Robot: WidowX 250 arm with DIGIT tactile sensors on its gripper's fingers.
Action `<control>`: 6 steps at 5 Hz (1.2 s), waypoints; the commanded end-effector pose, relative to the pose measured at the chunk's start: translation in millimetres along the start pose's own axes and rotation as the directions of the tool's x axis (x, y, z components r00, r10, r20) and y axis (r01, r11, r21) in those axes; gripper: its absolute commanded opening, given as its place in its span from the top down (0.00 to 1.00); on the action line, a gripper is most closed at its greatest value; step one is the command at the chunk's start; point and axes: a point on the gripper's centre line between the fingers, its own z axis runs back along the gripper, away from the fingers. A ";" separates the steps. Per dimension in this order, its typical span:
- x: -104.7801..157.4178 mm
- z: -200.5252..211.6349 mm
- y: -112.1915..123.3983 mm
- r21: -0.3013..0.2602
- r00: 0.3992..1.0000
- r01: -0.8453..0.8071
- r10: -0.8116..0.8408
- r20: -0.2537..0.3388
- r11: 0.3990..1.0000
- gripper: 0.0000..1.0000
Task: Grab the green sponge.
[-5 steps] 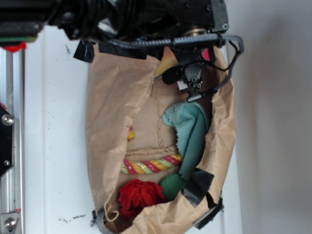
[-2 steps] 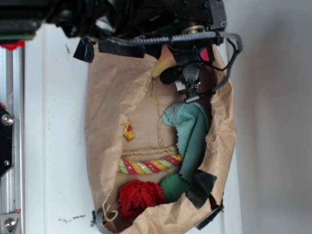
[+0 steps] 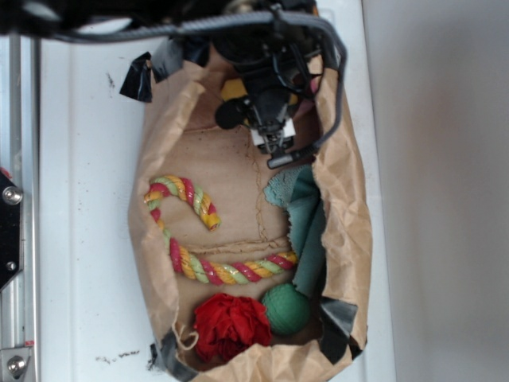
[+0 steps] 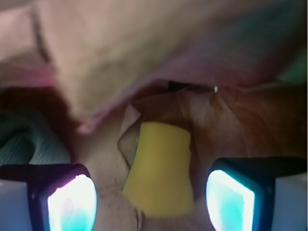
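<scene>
gripper [image 4: 151,192]: jaws spread wide, nothing between them | green sponge [image 4: 161,168]: yellow face showing, lying in the gap between the fingers, at 12 o'clock in the paper bag [image 3: 163,151] | change: arm shifted toward 9 o'clock, bag opened out, rope toy [image 3: 191,239] now fully uncovered, green ball [image 3: 285,309] more exposed

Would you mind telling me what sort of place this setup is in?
Probably a lab test bench: a taped-open paper bag of toys, a rope and a ball, on a white table beside a metal rail.
</scene>
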 end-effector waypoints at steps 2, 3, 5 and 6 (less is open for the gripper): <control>-26.9 -9.7 -3.3 -0.005 0.992 0.061 -0.060 0.108 0.998 0.00; -39.9 -18.5 -15.1 0.038 0.983 0.107 -0.111 0.145 0.994 0.00; -13.1 -37.3 -13.6 0.109 0.986 0.029 -0.047 0.159 0.994 0.00; 0.7 -38.2 -4.7 0.097 0.990 -0.014 0.000 0.144 0.995 0.00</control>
